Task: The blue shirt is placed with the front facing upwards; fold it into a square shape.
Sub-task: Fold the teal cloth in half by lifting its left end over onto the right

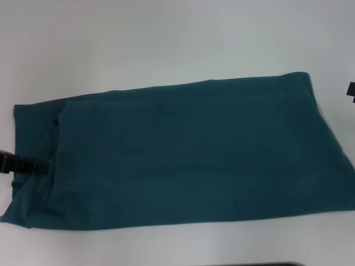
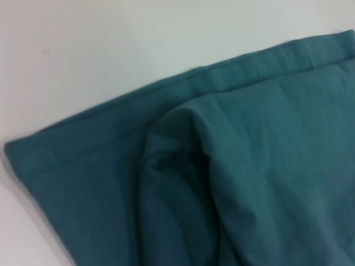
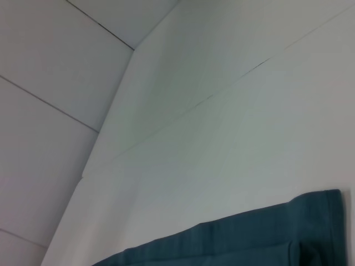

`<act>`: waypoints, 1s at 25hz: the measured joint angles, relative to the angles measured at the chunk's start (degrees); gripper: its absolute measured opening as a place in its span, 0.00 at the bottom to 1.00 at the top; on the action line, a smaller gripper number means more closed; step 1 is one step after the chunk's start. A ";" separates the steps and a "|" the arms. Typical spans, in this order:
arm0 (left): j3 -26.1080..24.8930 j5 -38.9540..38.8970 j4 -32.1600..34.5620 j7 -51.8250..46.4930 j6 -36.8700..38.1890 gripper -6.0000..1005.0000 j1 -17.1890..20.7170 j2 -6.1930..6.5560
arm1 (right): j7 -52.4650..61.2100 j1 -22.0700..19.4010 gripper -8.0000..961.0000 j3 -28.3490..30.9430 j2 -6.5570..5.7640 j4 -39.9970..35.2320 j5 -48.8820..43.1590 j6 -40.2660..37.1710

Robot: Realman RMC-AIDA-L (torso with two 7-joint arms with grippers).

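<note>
Head view: the blue shirt (image 1: 188,152) lies flat on the white counter (image 1: 166,39) as a long, roughly rectangular band, folded so that only plain dark teal cloth faces up; no print, label or writing can be read on it. The fabric looks like soft matte knit, mostly smooth, with a doubled layer whose edge runs as a faint ridge near the shirt's left end. Its far left corner is square and crisp, and the near left corner sags into a rounded point. The left claw (image 1: 25,165), black and hard-edged, comes in from the frame's left border and sits against the shirt's left end, overlapping the cloth edge; whether it is parted or pinching the fabric I cannot tell. A sliver of the right claw (image 1: 351,90) shows at the right border, just beside the shirt's far right corner and apart from it; how far open it is I cannot tell.

Left wrist view: the blue shirt (image 2: 233,166) fills most of the frame, a stitched hem band running along its edge, with a soft rounded fold bulging over a shadowed crease. The counter (image 2: 83,50) beside it is bare white.

Right wrist view: one hemmed corner of the blue shirt (image 3: 266,235) lies on the counter (image 3: 222,138), which shows thin seam lines between smooth panels.
</note>
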 joint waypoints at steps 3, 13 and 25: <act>0.20 0.27 0.27 -0.01 -0.19 0.44 0.01 0.04 | 0.00 -0.10 0.76 0.00 0.00 0.00 0.00 0.03; 0.32 2.35 0.45 0.45 -0.40 0.52 -0.50 -0.74 | 0.12 0.13 0.76 0.00 0.00 0.00 0.00 0.05; 1.87 2.37 0.98 0.84 -0.20 0.51 -1.68 -1.13 | 0.54 0.18 0.76 0.09 0.00 0.00 0.00 0.08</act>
